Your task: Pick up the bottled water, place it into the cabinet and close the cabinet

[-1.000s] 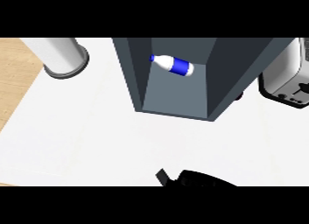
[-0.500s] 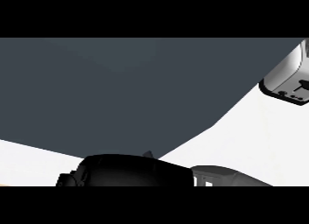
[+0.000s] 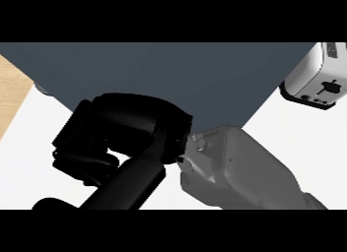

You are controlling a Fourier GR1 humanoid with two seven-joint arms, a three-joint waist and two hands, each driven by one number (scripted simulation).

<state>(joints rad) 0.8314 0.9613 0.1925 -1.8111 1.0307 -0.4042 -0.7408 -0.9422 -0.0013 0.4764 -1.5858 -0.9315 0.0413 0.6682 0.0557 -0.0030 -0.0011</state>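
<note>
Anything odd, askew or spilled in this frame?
Nothing spilled or damaged. The dark cabinet fills the upper view with a black hand against it; the bottled water is not visible. The toaster stands upright at right.

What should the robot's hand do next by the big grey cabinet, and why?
Probably push the right hand forward against the cabinet, to make sure it shuts. The hand sits right at its grey face, no bottle shows, and I cannot tell whether the door is fully closed.
</note>
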